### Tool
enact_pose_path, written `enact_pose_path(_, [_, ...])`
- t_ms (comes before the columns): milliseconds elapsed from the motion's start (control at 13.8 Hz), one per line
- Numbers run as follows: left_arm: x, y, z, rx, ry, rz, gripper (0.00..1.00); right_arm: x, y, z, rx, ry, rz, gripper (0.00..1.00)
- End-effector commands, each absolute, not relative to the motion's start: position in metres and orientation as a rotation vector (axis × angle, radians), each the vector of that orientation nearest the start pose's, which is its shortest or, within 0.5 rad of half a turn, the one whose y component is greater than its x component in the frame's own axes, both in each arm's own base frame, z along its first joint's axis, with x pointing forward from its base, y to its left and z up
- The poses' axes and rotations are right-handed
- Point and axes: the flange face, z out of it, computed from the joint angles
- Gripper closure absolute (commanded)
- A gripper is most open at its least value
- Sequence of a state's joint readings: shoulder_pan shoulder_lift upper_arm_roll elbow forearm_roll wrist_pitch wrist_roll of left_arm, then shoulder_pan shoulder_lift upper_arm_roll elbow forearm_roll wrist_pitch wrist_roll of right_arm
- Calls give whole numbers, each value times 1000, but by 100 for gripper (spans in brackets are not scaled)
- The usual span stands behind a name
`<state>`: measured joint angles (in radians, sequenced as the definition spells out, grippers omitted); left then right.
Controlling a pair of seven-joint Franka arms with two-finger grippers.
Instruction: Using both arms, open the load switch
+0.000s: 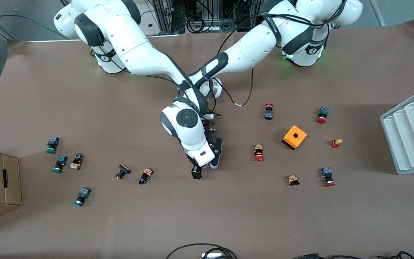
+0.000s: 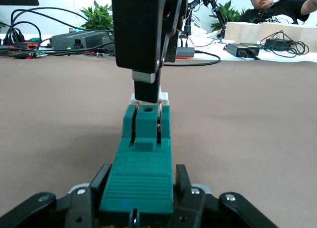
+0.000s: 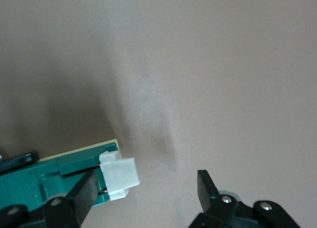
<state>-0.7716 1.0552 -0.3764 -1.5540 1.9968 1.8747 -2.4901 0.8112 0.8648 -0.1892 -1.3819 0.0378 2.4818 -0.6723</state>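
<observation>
The load switch [image 2: 142, 176] lies mid-table, pinched tight in my left gripper [image 2: 141, 198]. My right gripper [image 3: 146, 188] stands wide, 1 finger [image 3: 84, 191] beside its white end [image 3: 120, 173]; bare table [image 1: 207, 216] all around.

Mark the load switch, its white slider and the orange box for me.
load switch [image 2: 141, 181]: left wrist view, on its green top face.
white slider [image 3: 120, 176]: right wrist view, on the white block's face.
orange box [image 1: 294, 137]: front view, on its top beside the hole.
</observation>
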Motion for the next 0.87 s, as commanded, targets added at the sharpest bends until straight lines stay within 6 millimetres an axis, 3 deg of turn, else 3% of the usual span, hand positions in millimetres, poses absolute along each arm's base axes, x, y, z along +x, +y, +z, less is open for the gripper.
enact_pose_path(0, [358, -568, 29, -2593, -99, -1771, 41, 593, 464, 219, -2516, -2012, -371, 11])
enact_pose_path(800, [358, -569, 30, -2593, -100, -1773, 41, 584, 470, 199, -2516, -2018, -341, 11])
